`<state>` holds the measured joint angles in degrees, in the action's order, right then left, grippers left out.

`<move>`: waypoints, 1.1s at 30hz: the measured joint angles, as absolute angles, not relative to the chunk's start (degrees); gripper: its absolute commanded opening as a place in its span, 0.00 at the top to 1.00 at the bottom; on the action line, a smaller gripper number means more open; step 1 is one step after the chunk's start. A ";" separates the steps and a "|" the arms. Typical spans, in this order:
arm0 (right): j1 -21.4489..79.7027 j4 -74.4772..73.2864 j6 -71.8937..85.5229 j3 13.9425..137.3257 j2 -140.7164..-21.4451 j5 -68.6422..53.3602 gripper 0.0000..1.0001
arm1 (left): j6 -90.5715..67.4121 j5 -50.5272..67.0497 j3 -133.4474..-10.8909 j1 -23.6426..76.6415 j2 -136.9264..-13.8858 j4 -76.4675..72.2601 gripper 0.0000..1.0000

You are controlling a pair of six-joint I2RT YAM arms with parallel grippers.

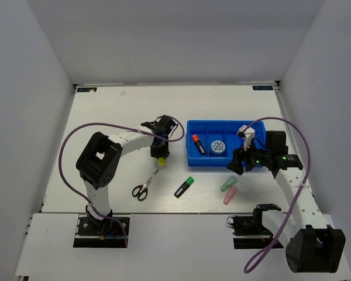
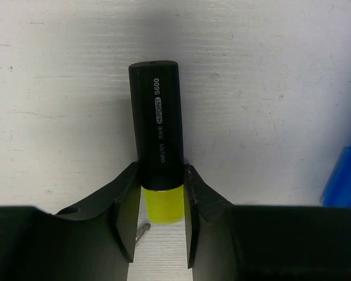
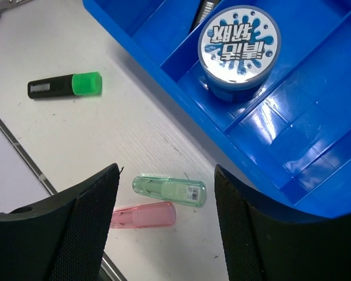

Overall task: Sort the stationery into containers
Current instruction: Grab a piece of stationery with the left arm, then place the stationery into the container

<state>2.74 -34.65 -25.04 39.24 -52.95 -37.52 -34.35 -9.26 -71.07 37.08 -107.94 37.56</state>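
Here, white table (image 1: 105, 111) between grey walls (image 1: 164, 35).

Left arm (image 1: 98, 159), 8 o'clock, right arm (image 1: 292, 187), 4 o'clock: white links, black joints, purple cables (image 1: 99, 124). Left gripper (image 2: 162, 175), right gripper (image 3: 167, 172): black.

I count black plastic markers: 3, orange-capped marker (image 1: 196, 144), green-capped marker (image 3: 64, 86), yellow-capped marker (image 2: 157, 146) | black-handled metal scissors (image 1: 145, 185): 1 | round blue-and-white disc (image 3: 238, 41): 1 | small translucent plastic pieces: 2, pink piece (image 3: 143, 215), green piece (image 3: 169, 190) | blue rectangular plastic divided bin (image 1: 210, 163): 1
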 measured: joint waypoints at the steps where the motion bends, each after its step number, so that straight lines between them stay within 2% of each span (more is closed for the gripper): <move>1: 2.74 -34.72 -25.23 39.24 -52.84 -37.78 0.34 | -34.33 -9.34 -71.07 37.15 -107.81 37.67 0.91; 4: 2.81 -35.09 -26.48 39.27 -52.56 -38.85 0.57 | -33.69 -9.76 -70.98 37.74 -107.22 38.72 0.92; 5: 2.81 -35.59 -26.98 39.33 -52.49 -39.57 0.75 | -33.36 -9.80 -71.02 37.95 -106.69 39.16 0.92; 6: 2.81 -36.10 -28.05 39.35 -52.49 -40.40 0.84 | -32.95 -9.78 -71.29 38.39 -106.00 39.83 0.92; 8: 2.87 -37.67 -30.44 39.46 -52.49 -43.13 0.98 | -31.99 -9.52 -73.56 39.66 -104.75 41.23 0.92; 9: 2.92 -38.94 -32.56 39.55 -52.49 -44.86 0.98 | -31.51 -9.19 -75.37 40.51 -104.12 41.52 0.92; 11: 3.01 -41.41 -36.42 39.55 -52.42 -48.45 0.98 | -30.81 -8.05 -79.90 42.24 -103.48 41.36 0.91; 16: 3.18 -47.81 -48.25 39.53 -51.77 -55.90 0.80 | -29.82 -4.78 -92.33 45.89 -104.36 40.03 0.90; 18: 3.18 -49.21 -51.09 39.53 -51.22 -57.39 0.77 | -29.76 -3.77 -96.18 46.81 -105.82 39.05 0.87; 20: 3.18 -49.93 -52.93 39.51 -50.81 -58.19 0.68 | -29.82 -3.09 -99.24 47.24 -108.16 38.76 0.85; 21: 3.18 -50.09 -53.45 39.48 -50.70 -58.37 0.64 | -29.91 -2.70 -100.40 47.27 -109.58 38.72 0.81; 22: 3.18 -50.11 -53.82 39.46 -50.65 -58.50 0.56 | -30.02 -2.48 -101.23 47.27 -110.91 38.72 0.78; 24: 3.20 -50.04 -54.33 39.42 -50.65 -58.48 0.49 | -30.28 -2.22 -102.00 47.29 -113.62 38.85 0.72; 25: 3.27 -50.04 -54.41 39.42 -50.65 -58.46 0.43 | -30.46 -2.20 -102.02 47.37 -114.83 39.09 0.67; 28: 3.53 -49.95 -54.65 39.40 -50.65 -58.41 0.39 | -30.68 -2.17 -101.93 47.42 -117.43 40.34 0.49; 33: 4.93 -51.62 -61.71 39.40 -51.75 -59.27 0.34 | -30.89 -2.22 -101.62 47.55 -117.78 41.06 0.28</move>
